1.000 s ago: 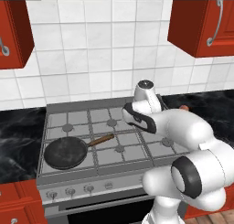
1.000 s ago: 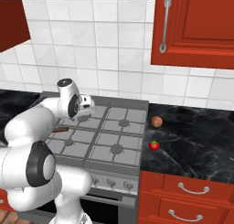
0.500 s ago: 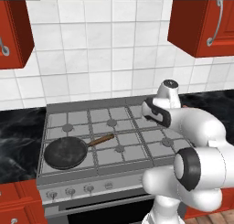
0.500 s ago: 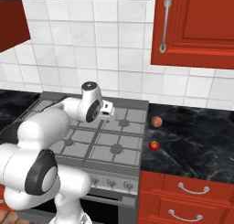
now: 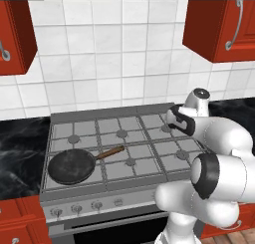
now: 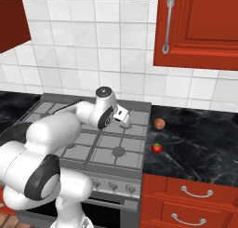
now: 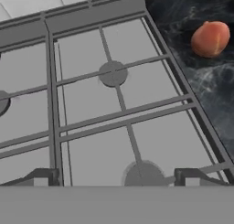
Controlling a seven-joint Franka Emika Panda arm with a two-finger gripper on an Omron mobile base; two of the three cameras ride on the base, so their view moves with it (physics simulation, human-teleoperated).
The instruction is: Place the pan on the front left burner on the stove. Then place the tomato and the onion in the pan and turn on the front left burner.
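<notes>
End effector (image 7: 117, 176) hangs over the right side of the stove (image 6: 116, 138), fingers spread wide and empty — nothing between them, the two dark tips straddling a burner cap in the hand view. Over on the front left burner (image 5: 69, 168) sits the pan (image 5: 71, 166), black and shallow, its reddish-brown handle angling toward the middle of the grates. The tomato (image 6: 157, 148) rests on the dark marble worktop (image 6: 195, 138) just beside the stove's right edge, bright red, near the worktop's front edge. The onion (image 6: 159, 124) lies behind it, closer to the tiled wall, a little apart from the tomato — in the hand view it shows at the upper right, just beyond the stove's edge on the marble.
</notes>
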